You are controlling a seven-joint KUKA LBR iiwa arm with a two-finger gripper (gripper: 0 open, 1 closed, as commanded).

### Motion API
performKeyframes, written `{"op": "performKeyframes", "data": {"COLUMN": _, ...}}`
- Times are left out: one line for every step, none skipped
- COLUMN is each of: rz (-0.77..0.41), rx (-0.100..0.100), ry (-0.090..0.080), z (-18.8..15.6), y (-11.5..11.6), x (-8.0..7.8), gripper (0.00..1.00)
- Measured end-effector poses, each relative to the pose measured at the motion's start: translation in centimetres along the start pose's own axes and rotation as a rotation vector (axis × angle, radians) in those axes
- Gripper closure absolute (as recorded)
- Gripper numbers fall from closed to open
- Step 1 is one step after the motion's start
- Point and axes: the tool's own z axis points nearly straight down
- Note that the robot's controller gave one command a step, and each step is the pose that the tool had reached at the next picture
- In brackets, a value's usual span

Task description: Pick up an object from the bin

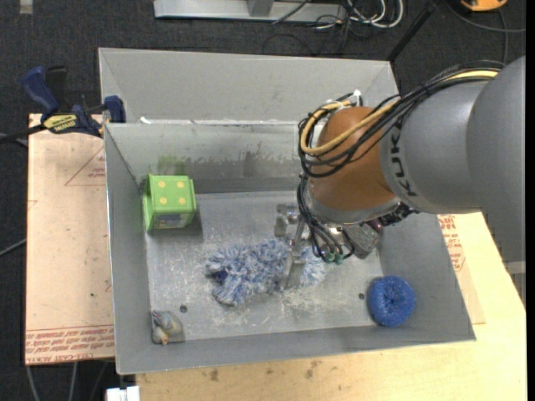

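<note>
Our gripper (294, 261) sits at the right edge of the blue-and-white shaggy cloth (247, 272) in the middle of the bin (209, 153); we cannot tell whether it is open or closed. We judge it may catch only loose strands, so the limp cloth could slip free on lifting.

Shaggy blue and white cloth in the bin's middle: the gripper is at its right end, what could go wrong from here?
The gripper sits at the edge of the shaggy cloth, so it may catch only loose strands that slip out. Lifted by one end, the cloth could trail and perhaps drag toward the blue round scrubber.
</note>
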Motion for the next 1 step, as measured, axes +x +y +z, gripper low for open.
{"op": "performKeyframes", "data": {"rz": 0.05, "rx": 0.001, "ry": 0.009, "z": 3.41, "y": 3.33, "x": 4.19, "gripper": 1.0}}
